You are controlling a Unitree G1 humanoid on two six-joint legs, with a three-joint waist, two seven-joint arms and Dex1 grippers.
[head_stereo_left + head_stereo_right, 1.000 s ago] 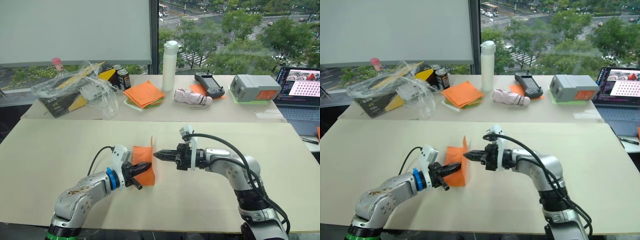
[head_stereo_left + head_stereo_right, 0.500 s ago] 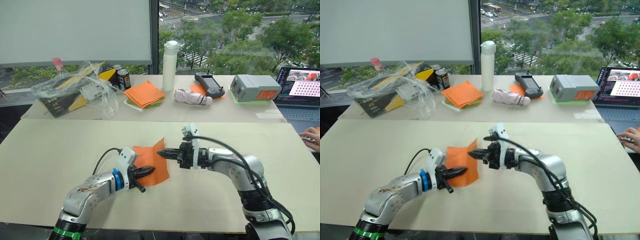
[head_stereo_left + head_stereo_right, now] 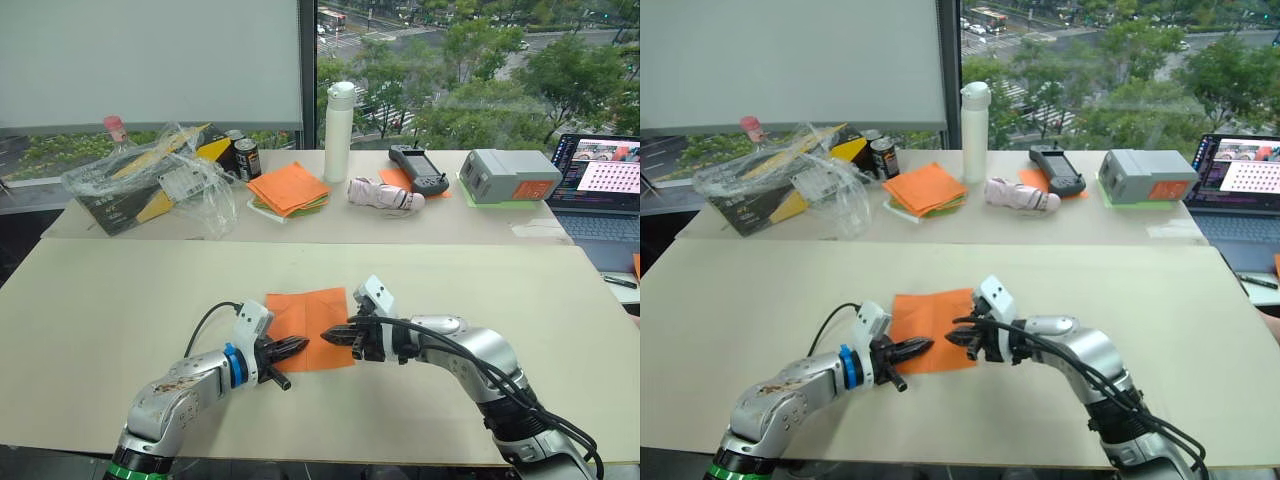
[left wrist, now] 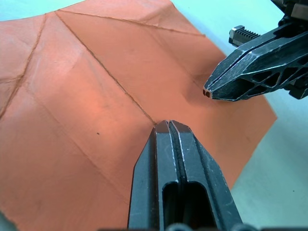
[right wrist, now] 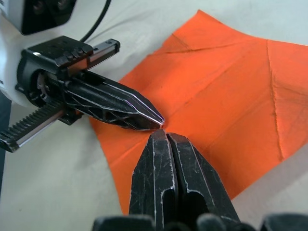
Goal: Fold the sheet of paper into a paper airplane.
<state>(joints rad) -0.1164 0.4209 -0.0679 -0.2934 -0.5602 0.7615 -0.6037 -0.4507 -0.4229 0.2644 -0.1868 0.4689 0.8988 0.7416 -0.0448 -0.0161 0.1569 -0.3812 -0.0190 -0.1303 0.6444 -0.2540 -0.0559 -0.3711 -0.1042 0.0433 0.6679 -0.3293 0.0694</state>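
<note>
The sheet of paper (image 3: 305, 310) lies flat and unfolded on the pale table (image 3: 120, 300), bright orange with crease lines across it (image 4: 86, 96). My left gripper (image 3: 303, 343) is shut, and its tip rests on the sheet near its middle. My right gripper (image 3: 326, 338) is also shut and points at the left one, with its tip on the same part of the sheet. The two tips almost meet (image 5: 159, 120). Neither holds the paper between its fingers.
On the far table stand a stack of orange and green sheets (image 3: 290, 190), a white bottle (image 3: 340, 130), a plastic bag over a box (image 3: 160, 180), a handheld controller (image 3: 420, 170), a grey box (image 3: 510, 175) and a laptop (image 3: 605, 185).
The sheet stood half folded upright between the grippers; now it lies flat. Both grippers have dropped lower and nearer, and their tips have drawn together on the paper.
</note>
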